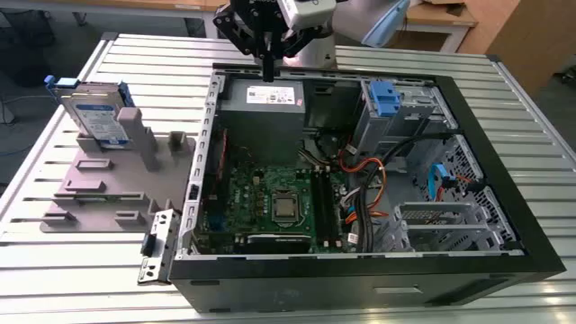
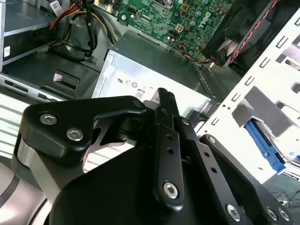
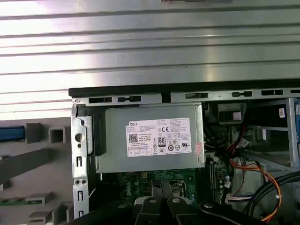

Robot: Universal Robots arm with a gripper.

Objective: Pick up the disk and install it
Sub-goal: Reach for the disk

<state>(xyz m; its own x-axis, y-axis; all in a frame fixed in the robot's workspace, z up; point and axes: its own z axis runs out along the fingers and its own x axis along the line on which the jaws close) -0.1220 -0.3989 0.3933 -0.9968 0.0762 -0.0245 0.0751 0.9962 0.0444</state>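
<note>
Our gripper (image 1: 268, 76) hangs pressed together, empty, over the power supply (image 1: 272, 96), well apart from the disk (image 1: 94, 115), which we reckon is stiff, weighty and best pinched across its flat faces.

Single arm (image 1: 360, 17) enters at the top of the exterior view. Wrist segment (image 1: 311, 13) is pale grey, with a light-blue joint cap (image 1: 389, 23) beside it. End effector (image 1: 268, 75) is black, linkage type, hanging near vertical with its tips pointing down. Fingers (image 1: 268, 64) are pressed together into one narrow bar, nothing between them. In the second wrist view the end effector (image 2: 164, 93) shows from behind, linkage plates (image 2: 61, 129) spread wide, tips meeting. In the first wrist view the end effector (image 3: 161, 187) is drawn flush together.
</note>
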